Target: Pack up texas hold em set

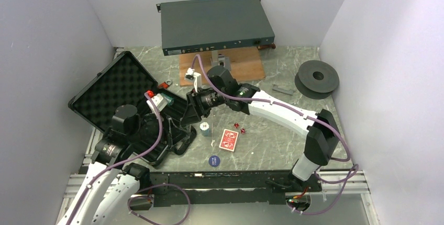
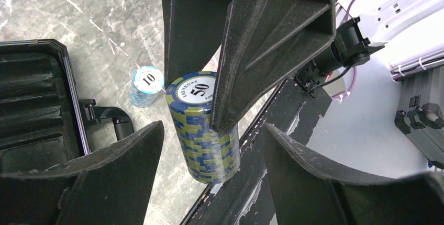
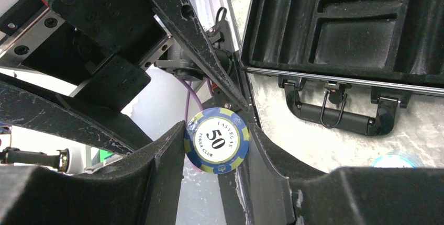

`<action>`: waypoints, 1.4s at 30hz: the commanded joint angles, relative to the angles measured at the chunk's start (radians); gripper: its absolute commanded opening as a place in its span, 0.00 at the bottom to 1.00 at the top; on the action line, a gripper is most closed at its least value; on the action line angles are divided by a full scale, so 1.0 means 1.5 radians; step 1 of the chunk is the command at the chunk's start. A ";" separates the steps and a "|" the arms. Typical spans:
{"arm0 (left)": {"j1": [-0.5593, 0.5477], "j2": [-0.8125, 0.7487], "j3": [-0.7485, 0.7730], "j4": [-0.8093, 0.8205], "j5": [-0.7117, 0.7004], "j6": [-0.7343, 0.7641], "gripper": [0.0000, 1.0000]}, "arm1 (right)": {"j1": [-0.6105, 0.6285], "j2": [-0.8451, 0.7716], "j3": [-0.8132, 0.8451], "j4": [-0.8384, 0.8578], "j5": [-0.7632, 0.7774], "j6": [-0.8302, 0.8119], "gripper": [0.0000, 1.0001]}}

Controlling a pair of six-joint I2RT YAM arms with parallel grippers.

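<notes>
The black briefcase point(image 1: 118, 86) lies open at the left, its egg-crate foam lid tilted back. My right gripper point(image 3: 214, 149) is shut on a blue-and-yellow stack of "50" chips point(image 3: 217, 140) and holds it off the table, by the case's handle point(image 3: 335, 114). My left gripper point(image 2: 212, 128) is open, with one finger on each side of that stack point(image 2: 204, 125), not touching it. A teal-and-white "10" chip stack point(image 1: 204, 128) stands on the table. The red-backed card deck point(image 1: 229, 139), tiny red dice point(image 1: 236, 126) and blue disc point(image 1: 214, 160) lie to its right.
The large grey rack box point(image 1: 215, 24) sits on a wooden board point(image 1: 246, 63) at the back. A dark grey spool point(image 1: 317, 78) lies at the back right. The case's moulded tray point(image 3: 340, 26) shows empty compartments. A black rail point(image 1: 230, 179) runs along the near edge.
</notes>
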 commanded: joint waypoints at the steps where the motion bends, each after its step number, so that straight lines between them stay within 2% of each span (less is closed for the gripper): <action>1: -0.003 0.008 -0.002 0.017 -0.002 0.007 0.73 | 0.005 -0.006 0.063 0.044 -0.027 0.011 0.00; 7: -0.004 0.011 -0.001 0.012 -0.007 0.010 0.71 | 0.006 -0.001 0.083 0.035 -0.029 0.008 0.00; 15: -0.005 0.001 -0.001 0.012 -0.015 0.009 0.55 | 0.007 0.002 0.086 0.024 -0.028 0.002 0.00; 17: -0.006 0.002 0.000 0.012 -0.015 0.010 0.46 | 0.008 0.002 0.084 0.028 -0.029 0.005 0.00; 23: -0.006 0.003 0.002 0.006 -0.028 0.008 0.03 | 0.008 -0.003 0.088 0.016 -0.012 -0.009 0.00; 24: -0.006 0.004 0.003 0.004 -0.031 0.008 0.00 | 0.008 -0.005 0.090 0.007 -0.001 -0.015 0.02; 30: -0.008 -0.002 0.002 0.004 -0.035 0.005 0.00 | 0.008 -0.022 0.107 -0.033 0.050 -0.058 0.45; 36: -0.008 -0.006 0.001 0.002 -0.043 0.002 0.00 | 0.008 -0.051 0.109 -0.058 0.119 -0.083 0.66; 42: -0.011 -0.008 0.002 0.000 -0.050 -0.001 0.00 | 0.008 -0.101 0.081 -0.070 0.240 -0.113 0.76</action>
